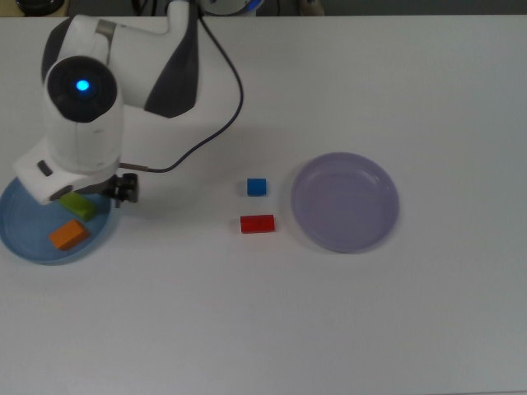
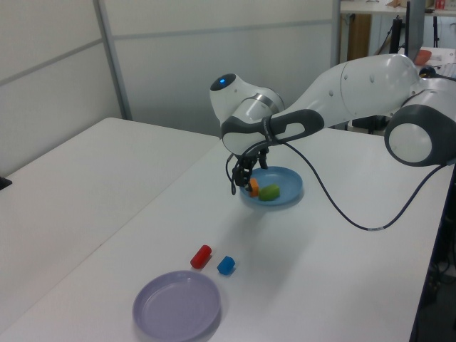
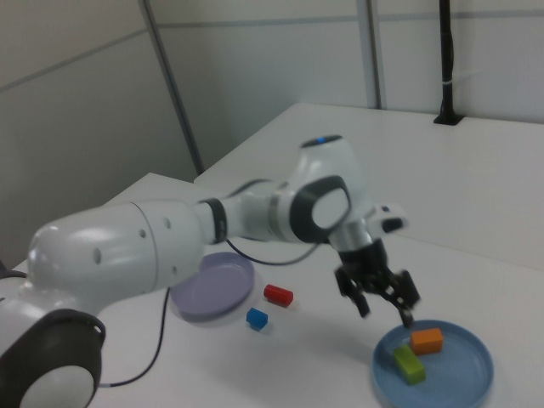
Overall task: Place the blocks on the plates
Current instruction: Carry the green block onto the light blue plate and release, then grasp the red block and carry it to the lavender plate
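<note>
The green block [image 1: 80, 206] and the orange block [image 1: 67, 234] lie side by side on the light blue plate [image 1: 27, 216] at the top view's left. In the right view my gripper [image 3: 384, 308] hangs open and empty just above the light blue plate's [image 3: 461, 371] far left rim, apart from the green block [image 3: 409, 365] and the orange block [image 3: 427, 340]. The blue block [image 1: 257, 187] and the red block [image 1: 257, 224] rest on the table just left of the lavender plate [image 1: 344, 202], which holds nothing.
The arm's white body [image 1: 82, 115] overhangs the light blue plate's upper right in the top view and hides most of the gripper there. A black cable [image 1: 222, 107] trails over the table behind it.
</note>
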